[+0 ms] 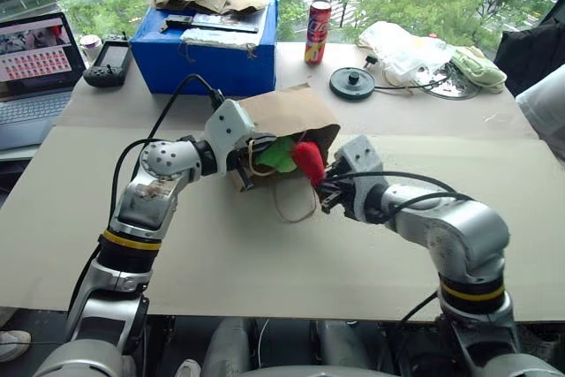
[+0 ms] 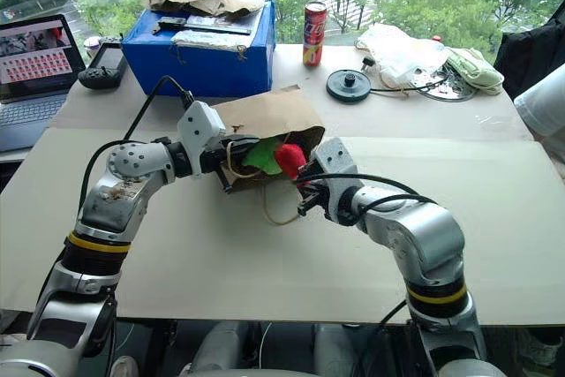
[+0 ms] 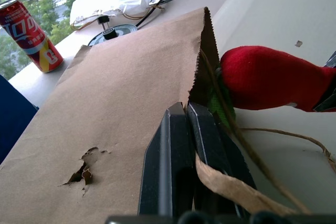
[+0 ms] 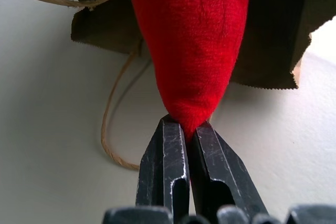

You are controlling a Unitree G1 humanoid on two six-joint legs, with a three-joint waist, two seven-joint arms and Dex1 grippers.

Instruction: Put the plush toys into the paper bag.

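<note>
we see the paper bag lying on its side on the tabletop, its mouth facing our arms. our left end effector is clamped on the bag's upper edge at the mouth, its 2 fingers pressed together over the serrated paper rim. our right end effector is pinched on the narrow tip of the red chili pepper, whose wider end sits at the bag's mouth, partly over the opening. the green plush toy lies just inside the mouth, beside the pepper. 1 twine handle loops out of the bag onto the tabletop in front of the mouth. behind the bag stand a blue box and a red can.
</note>
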